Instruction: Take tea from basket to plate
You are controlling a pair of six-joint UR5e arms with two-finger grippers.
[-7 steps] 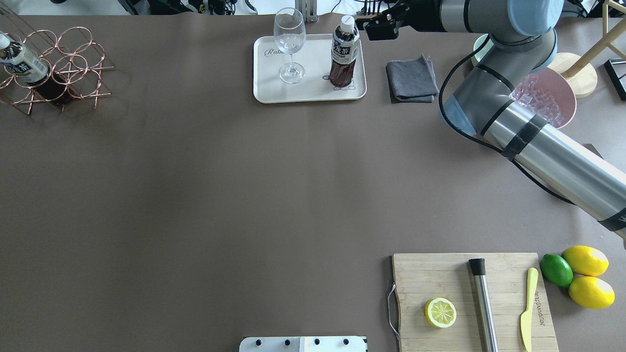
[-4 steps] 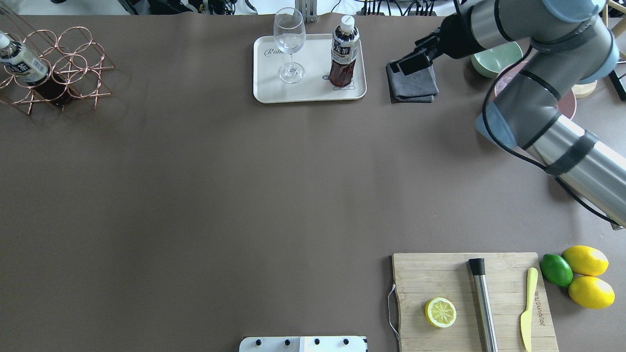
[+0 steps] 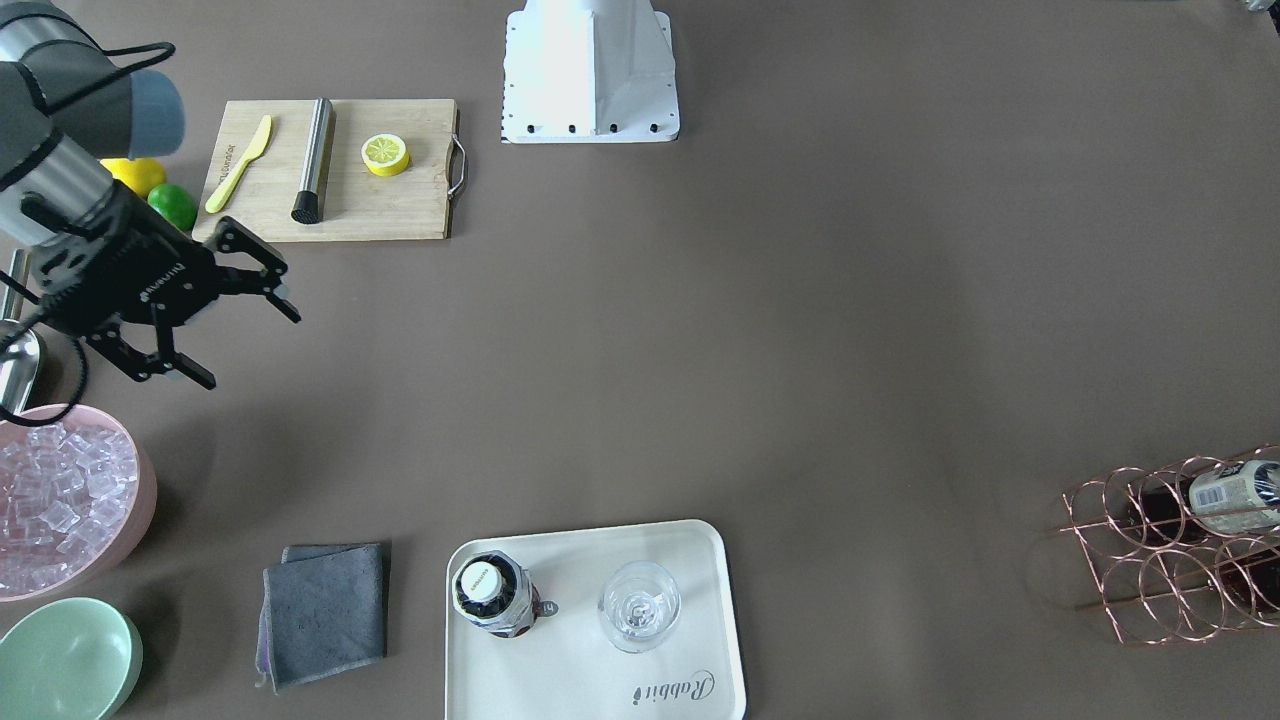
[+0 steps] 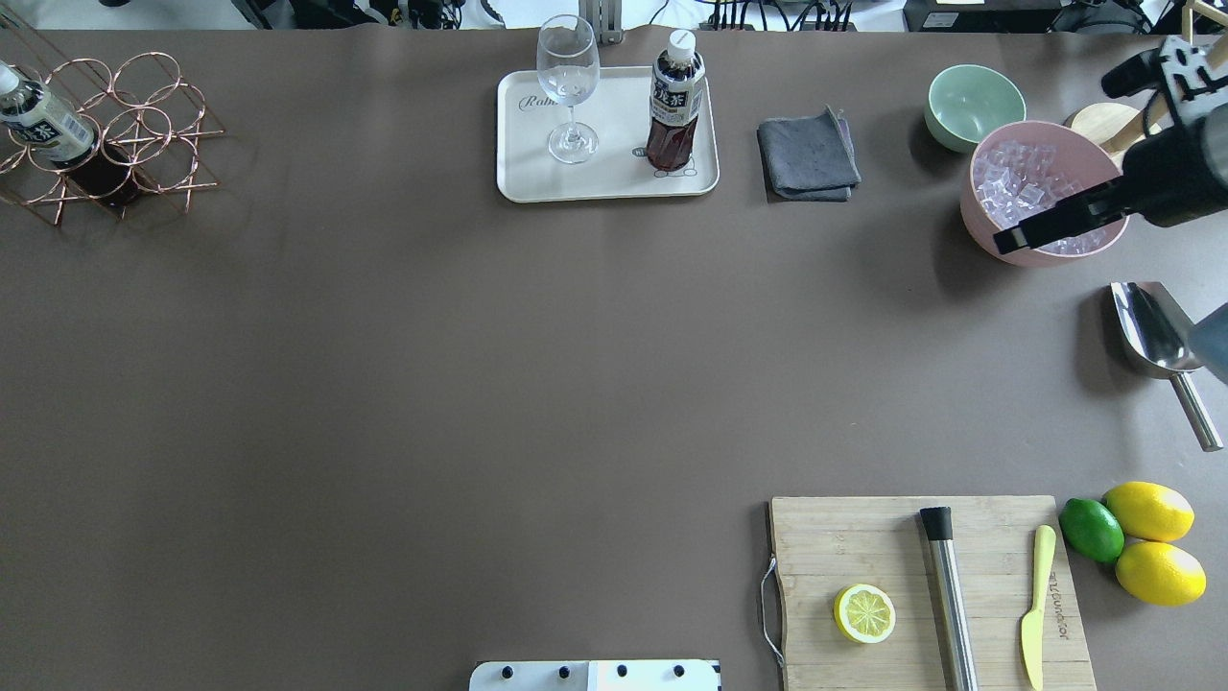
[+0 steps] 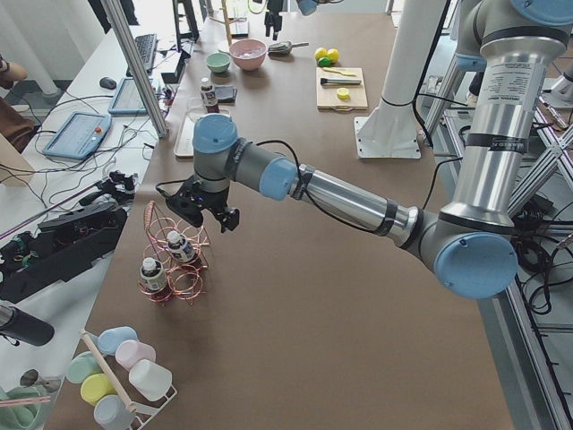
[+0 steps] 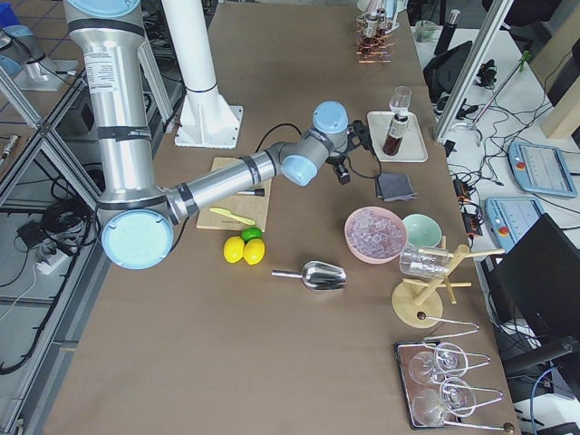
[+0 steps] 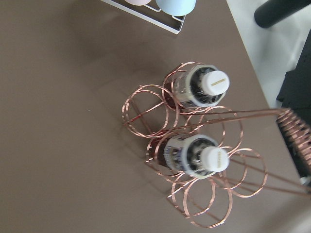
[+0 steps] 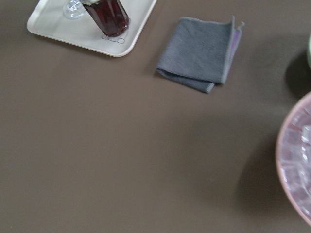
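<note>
One tea bottle point(image 4: 676, 101) stands upright on the cream plate point(image 4: 624, 144), also seen from the front point(image 3: 490, 595). Two more tea bottles point(image 7: 204, 87) point(image 7: 194, 155) sit in cells of the copper wire basket point(image 4: 125, 134) at the table's far left. My right gripper point(image 3: 250, 345) is open and empty, raised near the pink bowl and well away from the plate. My left gripper point(image 5: 204, 208) hovers just above the basket point(image 5: 175, 260). It shows only in the side view, and it is open.
A wine glass point(image 4: 569, 86) stands on the plate beside the bottle. Right of the plate lie a grey cloth point(image 4: 808, 155), a green bowl point(image 4: 974, 106), a pink bowl point(image 4: 969, 206) of ice and a metal scoop point(image 4: 1151, 331). A cutting board point(image 4: 825, 547) and citrus point(image 4: 1151, 542) are at the near right.
My right arm has swung from beside the bottle on the plate, past the grey cloth, to the ice bowl at the right edge. The bottle stays on the plate.
</note>
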